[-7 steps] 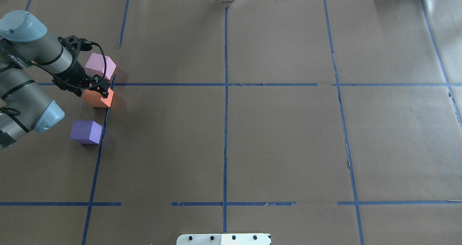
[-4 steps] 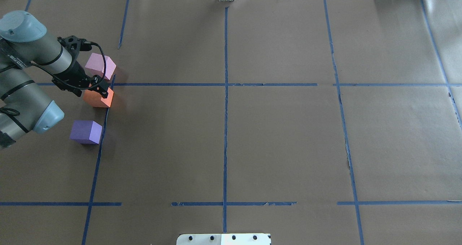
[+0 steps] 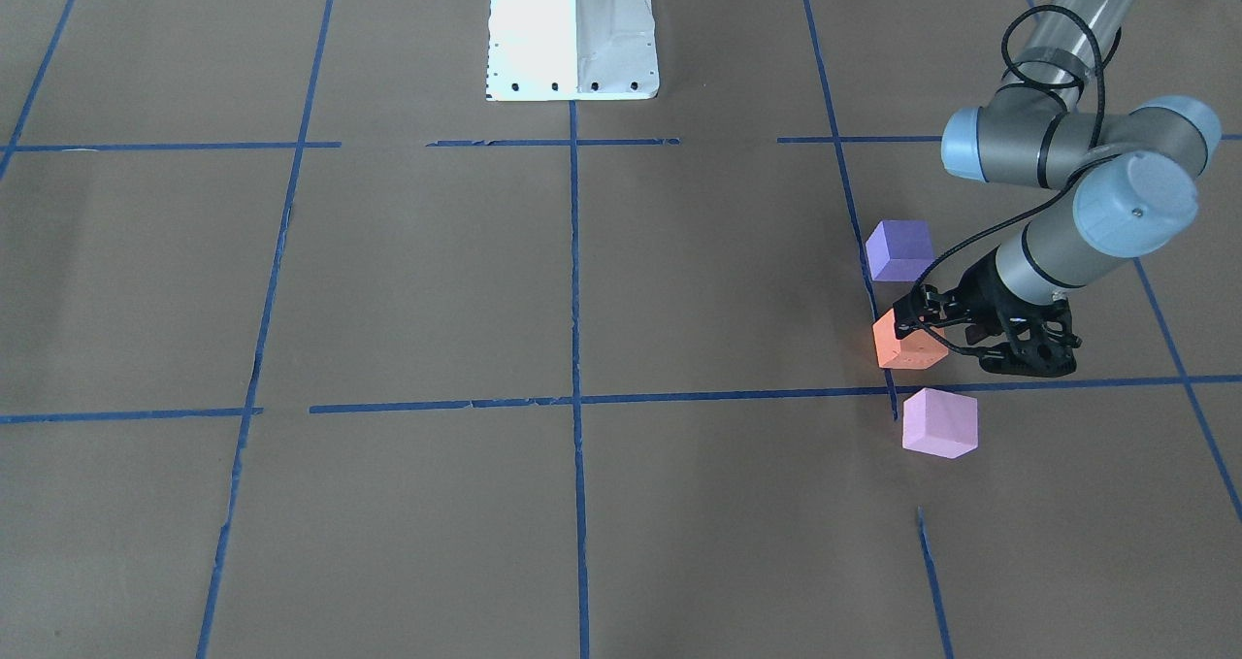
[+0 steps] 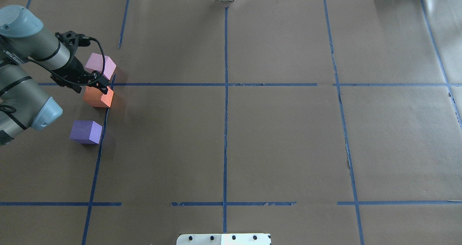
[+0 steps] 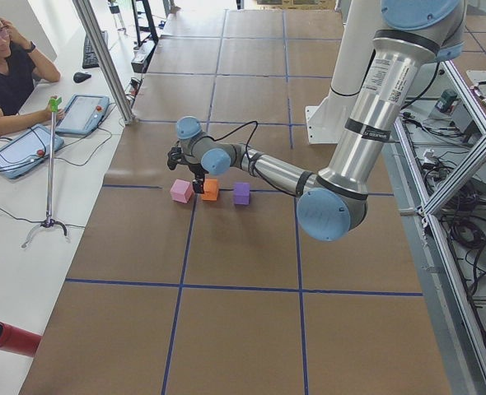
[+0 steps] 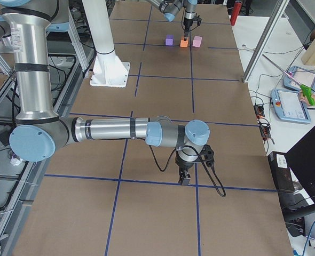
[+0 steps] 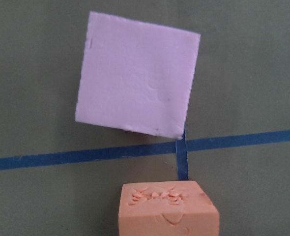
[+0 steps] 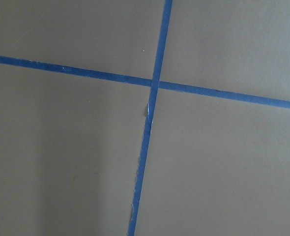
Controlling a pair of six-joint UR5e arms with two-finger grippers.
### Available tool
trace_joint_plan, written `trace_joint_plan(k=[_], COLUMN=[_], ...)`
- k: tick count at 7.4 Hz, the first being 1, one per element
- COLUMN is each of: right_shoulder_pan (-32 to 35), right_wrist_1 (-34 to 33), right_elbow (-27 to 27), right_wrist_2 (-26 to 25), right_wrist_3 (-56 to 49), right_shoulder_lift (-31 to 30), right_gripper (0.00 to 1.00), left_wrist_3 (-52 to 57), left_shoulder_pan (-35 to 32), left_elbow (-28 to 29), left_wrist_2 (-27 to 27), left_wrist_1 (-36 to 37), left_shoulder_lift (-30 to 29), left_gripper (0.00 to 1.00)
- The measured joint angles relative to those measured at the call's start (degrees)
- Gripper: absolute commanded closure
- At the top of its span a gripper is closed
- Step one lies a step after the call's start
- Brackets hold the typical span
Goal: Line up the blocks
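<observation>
The left gripper point(image 3: 918, 317) is held low over the orange cube point(image 3: 907, 348), which rests on the table point(image 3: 388, 280) between the violet-blue cube point(image 3: 899, 249) and the pale pink cube point(image 3: 939, 423), roughly along a blue tape line point(image 3: 846, 183). Its jaws are spread wide; whether those of the right gripper point(image 6: 185, 178), parked well apart, are spread or closed cannot be told. Should the orange cube be snagged by the left gripper on withdrawal, it could be dragged or tipped into the pink cube nearby, and the row bent.
</observation>
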Motion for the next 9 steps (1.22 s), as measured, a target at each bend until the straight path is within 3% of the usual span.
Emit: trace_joint_plan(k=[2,4,6,9], right_shoulder_pan=[0.0,0.0,0.0,0.0], right_wrist_1=[0.0,0.0,0.0,0.0], right_elbow=[0.0,0.0,0.0,0.0], right_wrist_2=[0.0,0.0,0.0,0.0], right_wrist_3=[0.0,0.0,0.0,0.0], right_shoulder_lift=[0.0,0.0,0.0,0.0], right_gripper=[0.00,0.00,0.00,0.00], left_wrist_3=[6.0,19.4,32.0,51.1], left_shoulder_pan=[-3.4,-9.4,-16.6,-28.9], left_elbow=[-5.9,-9.7,-10.5,-9.8], left_wrist_2=[0.0,0.0,0.1,0.0], left_wrist_1=[9.0,19.2,23.2,24.5], left_shoulder_lift=[0.0,-0.1,2.8,12.5], left_gripper=[0.00,0.00,0.00,0.00])
